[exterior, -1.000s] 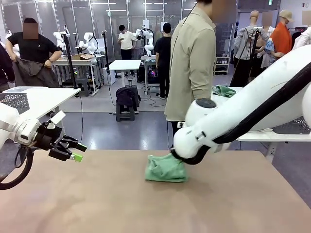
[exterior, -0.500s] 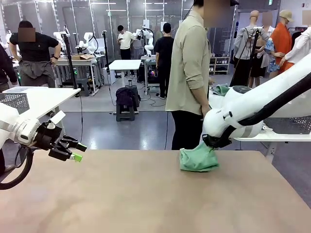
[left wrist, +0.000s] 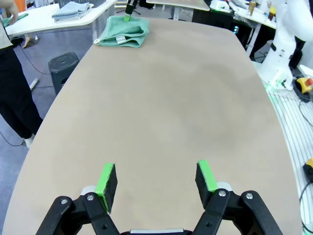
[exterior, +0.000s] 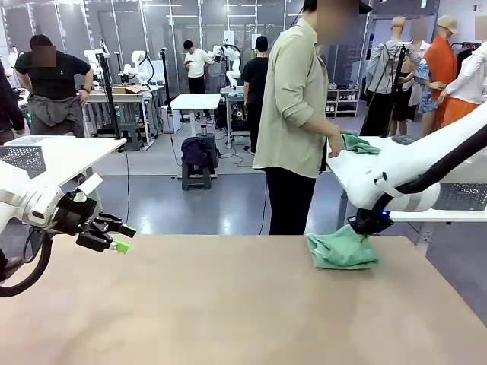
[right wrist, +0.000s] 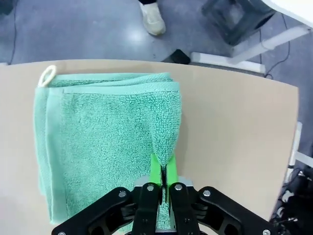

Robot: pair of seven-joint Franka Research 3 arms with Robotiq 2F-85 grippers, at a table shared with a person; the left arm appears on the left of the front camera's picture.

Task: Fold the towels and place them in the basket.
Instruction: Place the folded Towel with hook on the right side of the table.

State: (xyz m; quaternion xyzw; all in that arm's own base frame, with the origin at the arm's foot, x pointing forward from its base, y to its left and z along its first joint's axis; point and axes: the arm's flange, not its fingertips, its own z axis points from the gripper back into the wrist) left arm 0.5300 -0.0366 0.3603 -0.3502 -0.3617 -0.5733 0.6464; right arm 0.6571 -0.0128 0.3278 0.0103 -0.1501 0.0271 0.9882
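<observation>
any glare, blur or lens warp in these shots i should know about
Front view: even overhead light, sharp, a faint sheen on the floor beyond the table. Left wrist view: wide-angle lens bows the table's edges; the open left gripper is crisp. Right wrist view: terry of the mint green towel is sharp, with mild bowing of the table edge.

Both robot arms are smooth white tubes with rounded joints; a black cable (exterior: pixel 39 266) loops from the left arm (exterior: pixel 27 201), and another runs along the right arm (exterior: pixel 403 171). The left hand (left wrist: pixel 155 176) and right hand (right wrist: pixel 163 164) are black linkages with bright green finger pads.
</observation>
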